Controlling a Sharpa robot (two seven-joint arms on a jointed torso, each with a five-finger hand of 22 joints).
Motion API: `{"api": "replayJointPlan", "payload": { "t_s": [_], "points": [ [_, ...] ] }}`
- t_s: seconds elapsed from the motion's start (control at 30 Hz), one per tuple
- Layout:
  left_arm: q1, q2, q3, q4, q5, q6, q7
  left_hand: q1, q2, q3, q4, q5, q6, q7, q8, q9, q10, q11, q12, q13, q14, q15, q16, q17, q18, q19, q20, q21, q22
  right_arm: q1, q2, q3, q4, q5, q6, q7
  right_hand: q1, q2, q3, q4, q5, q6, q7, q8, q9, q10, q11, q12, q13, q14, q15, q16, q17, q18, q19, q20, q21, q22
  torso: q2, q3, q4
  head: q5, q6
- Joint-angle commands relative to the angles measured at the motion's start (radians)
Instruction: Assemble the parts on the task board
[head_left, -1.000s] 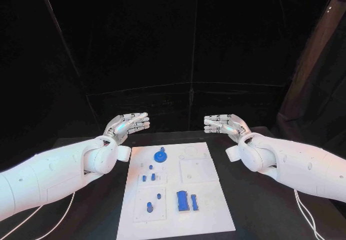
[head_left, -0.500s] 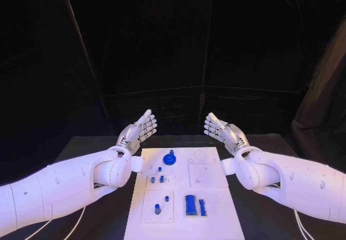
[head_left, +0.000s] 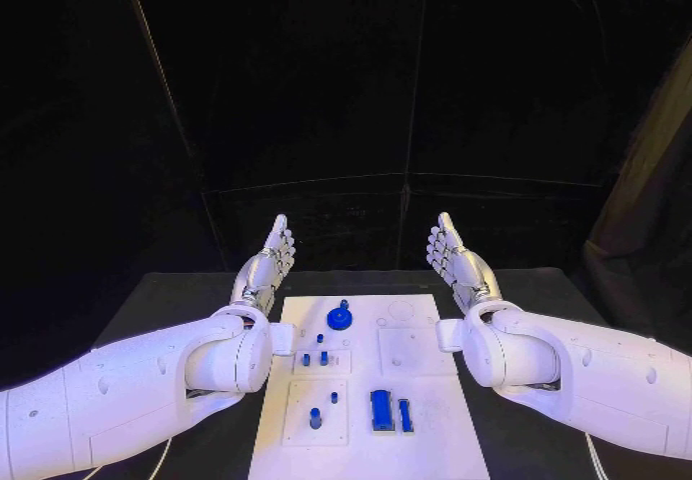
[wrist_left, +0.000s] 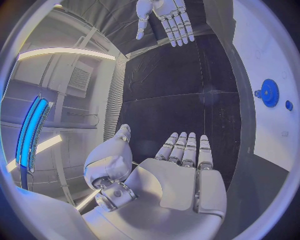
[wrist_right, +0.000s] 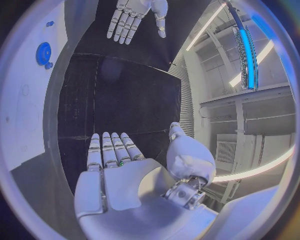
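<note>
Toothed, perhaps gear-shaped blue part (head_left: 339, 318)

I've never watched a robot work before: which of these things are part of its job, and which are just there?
Part of the job:
- task board
- round blue part
- tall blue blocks
- small blue pegs
- left hand and right hand, both empty, fingers straight

Just there:
- black table

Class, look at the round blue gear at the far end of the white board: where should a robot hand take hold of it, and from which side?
Probably by its toothed rim, coming from above. The blue gear lies flat on the task board, so only the rim and top are exposed. The left hand and right hand are both open, held above the table on either side of the board.
</note>
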Motion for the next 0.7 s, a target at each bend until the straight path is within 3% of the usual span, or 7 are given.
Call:
{"api": "replayJointPlan", "payload": {
  "t_s": [0.03,0.43,0.47,0.63,0.67,0.7],
  "points": [
    [0.002,-0.001,0.002,0.003,-0.022,-0.058,0.028,-0.099,0.0,-0.029,-0.001,-0.004,-0.074,-0.003,-0.008,-0.001,-0.076,-0.004,-0.007,-0.001,-0.07,-0.003,-0.013,-0.002,-0.022,-0.053,-0.029,-0.008,-0.018,0.002,0.0,0.001,0.003,0.022,-0.038,0.028,-0.116,-0.001,0.014,-0.002,-0.006,-0.076,-0.005,-0.004,-0.001,-0.085,-0.003,-0.007,-0.001,-0.09,0.0,-0.004,-0.001,-0.038,-0.075,-0.014,-0.008,-0.029,0.0,0.0,0.0,0.0,0.0],
    [0.002,-0.001,0.002,0.003,-0.022,-0.058,0.028,-0.177,0.0,-0.029,-0.001,-0.004,-0.131,-0.003,-0.008,-0.001,-0.137,-0.004,-0.007,-0.001,-0.124,-0.003,-0.013,-0.002,-0.022,-0.091,-0.029,-0.008,-0.018,0.002,0.0,0.001,0.003,0.022,-0.038,0.028,-0.208,-0.001,0.014,-0.002,-0.006,-0.135,-0.005,-0.004,-0.001,-0.152,-0.003,-0.007,-0.001,-0.161,0.0,-0.004,-0.001,-0.038,-0.134,-0.014,-0.008,-0.029,0.0,0.0,0.0,0.0,0.0],
    [0.002,-0.001,0.002,0.003,-0.022,-0.058,0.028,-0.182,0.0,-0.029,-0.001,-0.004,-0.133,-0.003,-0.008,-0.001,-0.14,-0.004,-0.007,-0.001,-0.128,-0.003,-0.013,-0.002,-0.022,-0.163,-0.029,-0.008,-0.018,0.002,0.0,0.001,0.003,0.022,-0.038,0.028,-0.213,-0.001,0.014,-0.002,-0.006,-0.139,-0.005,-0.004,-0.001,-0.155,-0.003,-0.007,-0.001,-0.164,0.0,-0.004,-0.001,-0.038,-0.136,-0.014,-0.008,-0.029,0.0,0.0,0.0,0.0,0.0],
    [0.002,-0.001,0.002,0.003,-0.022,-0.058,0.028,-0.204,0.0,-0.029,-0.001,-0.004,-0.149,-0.003,-0.008,-0.001,-0.157,-0.004,-0.007,-0.001,-0.143,-0.003,-0.013,-0.002,-0.022,-0.163,-0.029,-0.008,-0.018,0.002,0.0,0.001,0.003,0.022,-0.038,0.028,-0.24,-0.001,0.014,-0.002,-0.006,-0.153,-0.005,-0.004,-0.001,-0.174,-0.003,-0.007,-0.001,-0.185,0.0,-0.004,-0.001,-0.038,-0.153,-0.014,-0.008,-0.029,0.0,0.0,0.0,0.0,0.0],
    [0.002,-0.001,0.002,0.003,-0.022,-0.058,0.028,-0.219,0.0,-0.029,-0.001,-0.004,-0.224,-0.003,-0.008,-0.001,-0.233,-0.004,-0.007,-0.001,-0.215,-0.003,-0.013,-0.002,-0.022,-0.163,-0.029,-0.008,-0.018,0.002,0.0,0.001,0.003,0.022,-0.038,0.028,-0.259,-0.001,0.014,-0.002,-0.006,-0.232,-0.005,-0.004,-0.001,-0.189,-0.003,-0.007,-0.001,-0.2,0.0,-0.004,-0.001,-0.038,-0.23,-0.014,-0.008,-0.029,0.0,0.0,0.0,0.0,0.0],
    [0.002,-0.001,0.002,0.003,-0.022,-0.058,0.028,-0.23,0.0,-0.029,-0.001,-0.004,-0.224,-0.003,-0.008,-0.001,-0.233,-0.004,-0.007,-0.001,-0.215,-0.003,-0.013,-0.002,-0.022,-0.163,-0.029,-0.008,-0.018,0.002,0.0,0.001,0.003,0.022,-0.038,0.028,-0.272,-0.001,0.014,-0.002,-0.006,-0.232,-0.005,-0.004,-0.001,-0.26,-0.003,-0.007,-0.001,-0.274,0.0,-0.004,-0.001,-0.038,-0.23,-0.014,-0.008,-0.029,0.0,0.0,0.0,0.0,0.0]
  ]
}}
